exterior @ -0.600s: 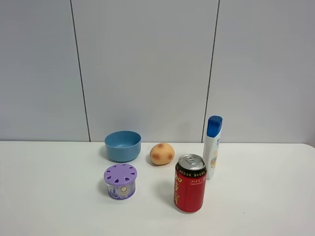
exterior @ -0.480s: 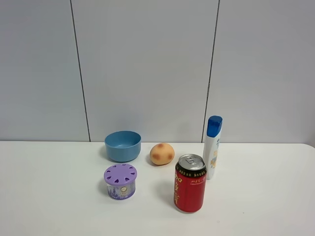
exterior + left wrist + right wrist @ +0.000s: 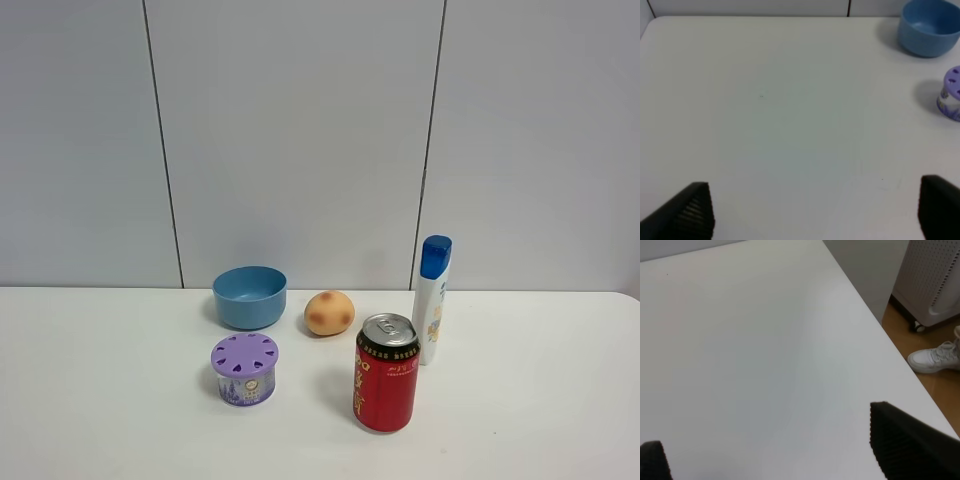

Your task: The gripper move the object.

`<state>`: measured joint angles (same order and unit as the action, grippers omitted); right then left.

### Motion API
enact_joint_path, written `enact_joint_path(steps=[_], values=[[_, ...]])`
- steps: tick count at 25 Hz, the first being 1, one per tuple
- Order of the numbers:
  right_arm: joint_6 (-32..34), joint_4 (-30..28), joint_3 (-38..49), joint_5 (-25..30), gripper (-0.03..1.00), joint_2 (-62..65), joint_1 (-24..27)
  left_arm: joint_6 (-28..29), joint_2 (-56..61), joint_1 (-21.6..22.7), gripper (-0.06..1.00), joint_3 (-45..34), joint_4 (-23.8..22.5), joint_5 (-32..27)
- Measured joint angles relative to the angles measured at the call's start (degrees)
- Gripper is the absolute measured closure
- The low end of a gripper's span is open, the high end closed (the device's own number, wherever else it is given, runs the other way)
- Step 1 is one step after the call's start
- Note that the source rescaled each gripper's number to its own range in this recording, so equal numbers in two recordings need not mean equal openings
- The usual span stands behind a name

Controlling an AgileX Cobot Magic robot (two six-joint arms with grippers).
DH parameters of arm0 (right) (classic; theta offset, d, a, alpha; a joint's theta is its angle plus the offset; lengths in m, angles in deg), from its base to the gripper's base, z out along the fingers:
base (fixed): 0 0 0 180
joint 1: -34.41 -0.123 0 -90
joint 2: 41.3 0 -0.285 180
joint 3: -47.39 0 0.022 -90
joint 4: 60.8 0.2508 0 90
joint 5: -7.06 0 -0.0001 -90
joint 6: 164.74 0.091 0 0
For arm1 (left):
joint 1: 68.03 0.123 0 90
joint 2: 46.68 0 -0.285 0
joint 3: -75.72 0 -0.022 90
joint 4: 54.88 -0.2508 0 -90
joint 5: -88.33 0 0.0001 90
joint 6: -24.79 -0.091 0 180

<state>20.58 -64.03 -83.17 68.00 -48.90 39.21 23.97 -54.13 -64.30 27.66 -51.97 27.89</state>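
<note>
A small round purple tub with petal-shaped holes in its lid [image 3: 245, 368] stands upright on the white table [image 3: 100, 400]. It is near the front and a little left of the middle. Nothing is touching it. A blue plastic bowl [image 3: 250, 296] sits just behind it, and a tall red drink can [image 3: 387, 372] stands off to its right with a gap between them. Farther back are a round orange-brown lump [image 3: 329, 312] and a white bottle with a blue cap [image 3: 432, 300].

No arm shows in the high view. The left claw [image 3: 815, 212] has its two black fingers spread wide with nothing between them. Its camera catches the tub only at the very edge, with the bowl beyond. The right claw [image 3: 780, 450] is spread wide too and holds nothing. It is over bare table by the table's edge, and its camera shows no tub at all.

I think the job has barely begun and is at the reaching step. The left claw looks like the better one to use, since the tub is on its side. Next it should swing over to the tub and go down low, because the tub is short. It should put one finger on each side and squeeze gently, keeping clear of the bowl.
</note>
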Motion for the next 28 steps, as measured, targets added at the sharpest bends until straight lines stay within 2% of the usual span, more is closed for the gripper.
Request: enact_joint_path(steps=[24,28], values=[[0.0,0.0,0.0,0.0,-0.03,0.0,0.0,0.0,-0.3,0.0,0.61,0.0,0.0,0.0],[0.0,0.0,0.0,0.0,-0.03,0.0,0.0,0.0,-7.7,0.0,0.61,2.9,1.4,-0.2]])
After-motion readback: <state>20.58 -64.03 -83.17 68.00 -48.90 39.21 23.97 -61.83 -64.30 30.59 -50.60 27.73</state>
